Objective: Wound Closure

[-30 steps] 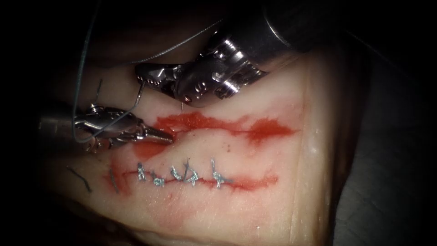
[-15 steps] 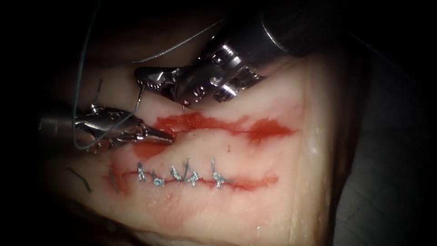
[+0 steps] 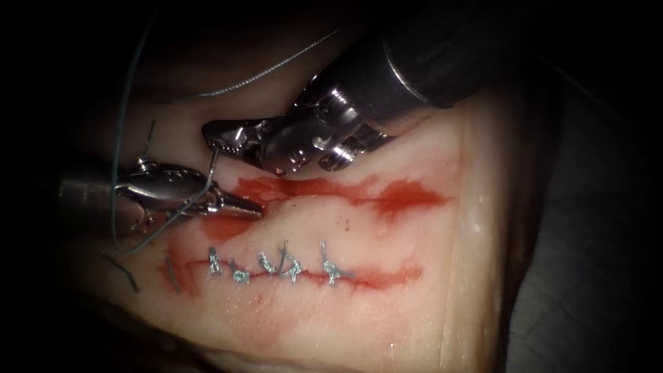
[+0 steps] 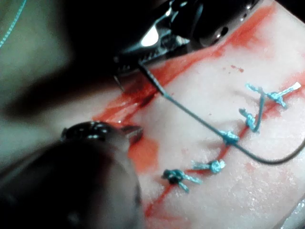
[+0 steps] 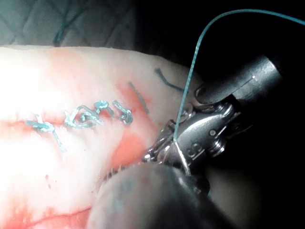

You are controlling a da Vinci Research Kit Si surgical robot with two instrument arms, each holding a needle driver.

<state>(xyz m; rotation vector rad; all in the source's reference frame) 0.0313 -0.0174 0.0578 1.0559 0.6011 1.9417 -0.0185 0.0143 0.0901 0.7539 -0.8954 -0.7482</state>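
Observation:
On the tissue an open cut ringed with red fluid runs across the endoscope view. My right tool reaches in over the cut's far edge, jaws shut on the needle near its thread end. The rest of its curve passes under the tool, and I cannot tell whether its point is in the tissue. Thread hangs from the needle, loops over my left tool and rises out of view. The left tool lies at the cut's left end, jaws shut and holding nothing. The left wrist view shows the needle below the right tool's jaws.
A second cut nearer the camera is closed by a row of several knotted stitches. Two short cut thread ends lie left of that row. The tissue's edge drops off at the right.
The right tool has rolled and shifted slightly down and left. The needle point, seen under it a second ago, is now covered. The thread loop has sagged lower across the left tool, which stayed still.

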